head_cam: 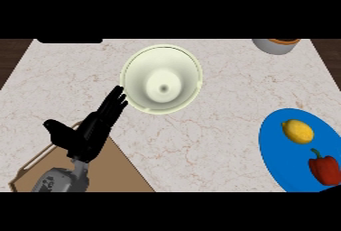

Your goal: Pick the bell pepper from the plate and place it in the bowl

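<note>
left hand [90,131] wide open, fingertips beside bowl [162,79] rim | bell pepper [324,167] on plate [279,153], right edge

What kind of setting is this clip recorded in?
Most likely a kitchen counter: a pale marbled countertop holds a cream bowl, a blue plate with a lemon and a red bell pepper, and a wooden board. The left robot hand is open by the bowl.

Red bell pepper [325,167] on blue plate [276,149]
</note>
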